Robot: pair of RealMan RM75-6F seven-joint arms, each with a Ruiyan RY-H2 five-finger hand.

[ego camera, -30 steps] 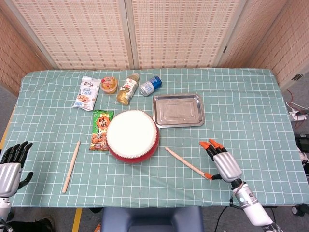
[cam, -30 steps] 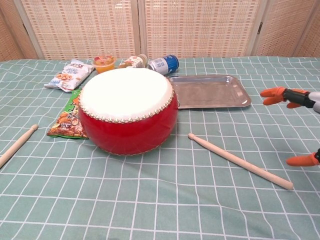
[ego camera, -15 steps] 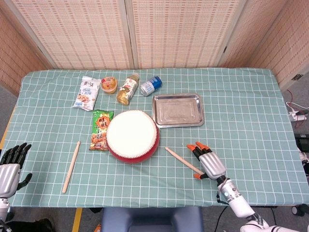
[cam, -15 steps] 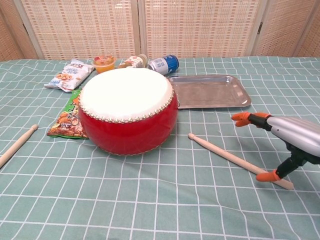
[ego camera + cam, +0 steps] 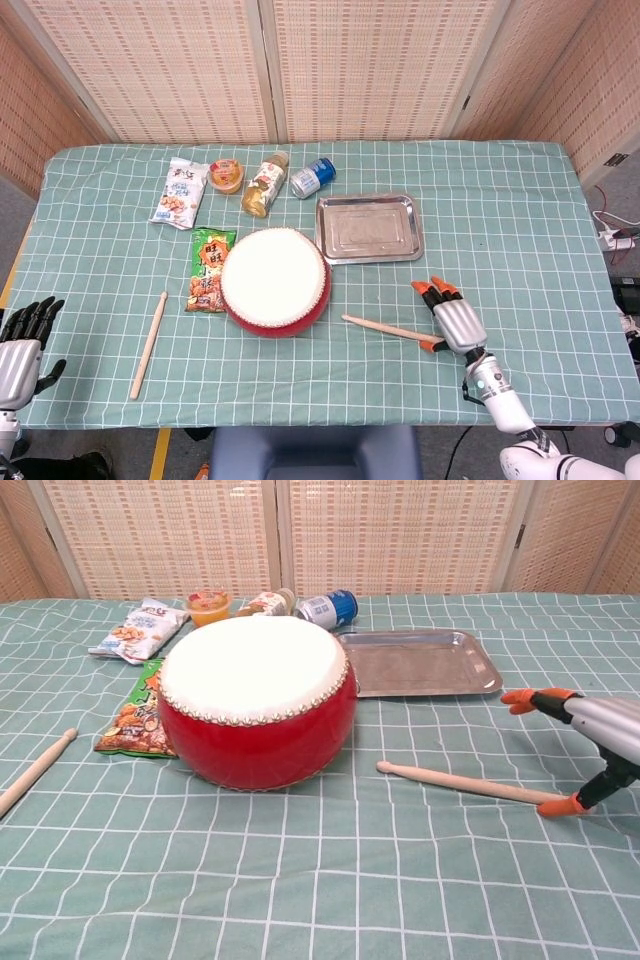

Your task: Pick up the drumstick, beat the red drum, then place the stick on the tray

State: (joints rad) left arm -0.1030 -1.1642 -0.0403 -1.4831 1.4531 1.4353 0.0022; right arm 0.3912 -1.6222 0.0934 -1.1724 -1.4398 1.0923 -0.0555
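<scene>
Red drum: the red drum [image 5: 275,283] with its white top sits in the middle of the green checked tablecloth [image 5: 520,200].
Drumstick to pick up: a wooden drumstick [image 5: 385,329] lies flat on the cloth, just right of the drum. Its thin tip points at the drum.
Right hand: the right hand [image 5: 452,318] is at the far end of that drumstick, away from the drum. Its orange thumb tip touches the end of the stick. The other fingers [image 5: 528,699] stick out above the cloth, spread apart. It is not holding the stick.
Left hand: the left hand [image 5: 24,340] is far to the left of the drum, at the edge of the table. Its black fingers are apart and it holds nothing.
Tray: the shiny metal tray [image 5: 368,228] is behind the drum and a bit to the right.
Other stick: a second drumstick [image 5: 148,344] lies to the left of the drum.
Snacks: a green snack bag [image 5: 208,269] touches the drum's left side. Behind the drum are a white snack bag [image 5: 181,192], a jelly cup [image 5: 226,175], a bottle on its side [image 5: 264,183] and a blue can [image 5: 313,177].
</scene>
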